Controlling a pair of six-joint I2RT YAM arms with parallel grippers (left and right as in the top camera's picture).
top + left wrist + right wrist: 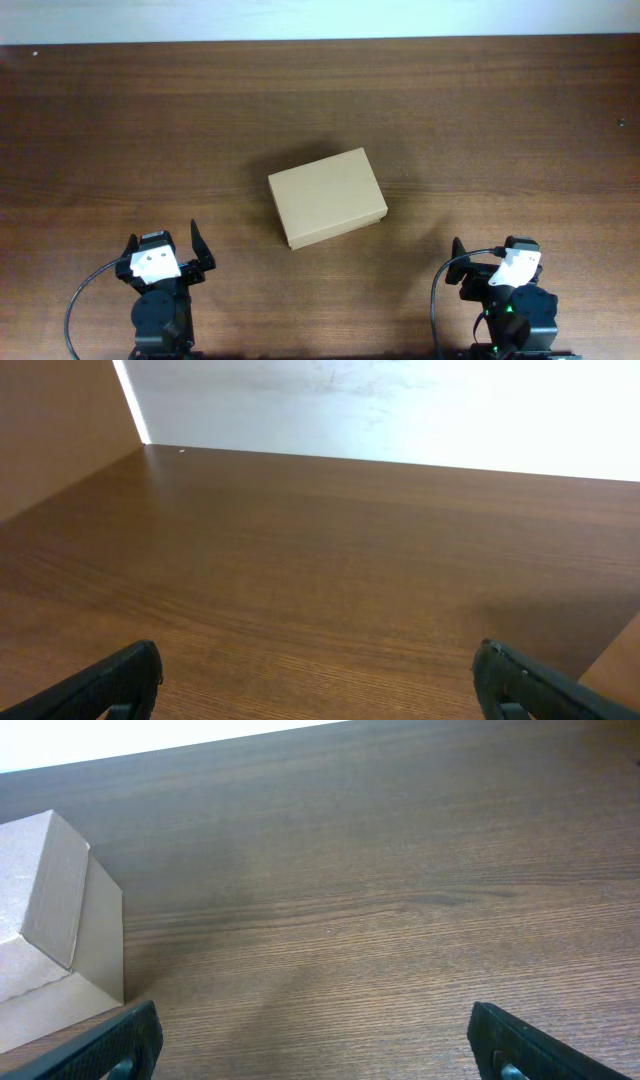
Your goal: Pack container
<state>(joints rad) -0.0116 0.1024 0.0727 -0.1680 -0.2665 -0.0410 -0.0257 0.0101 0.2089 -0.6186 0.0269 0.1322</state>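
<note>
The container (327, 197) is a plain tan cardboard box. It lies shut at the middle of the wooden table, turned slightly. My left gripper (163, 238) is open and empty near the front edge, to the box's lower left. In the left wrist view the fingers (318, 660) spread wide over bare wood, and a corner of the box (622, 660) shows at the far right. My right gripper (497, 252) is open and empty at the front right. In the right wrist view (315, 1018) the box (60, 940) stands at the left, beyond the left finger.
The dark wooden table (150, 120) runs to a white wall at the back. Only the box and both arms with their cables show on it.
</note>
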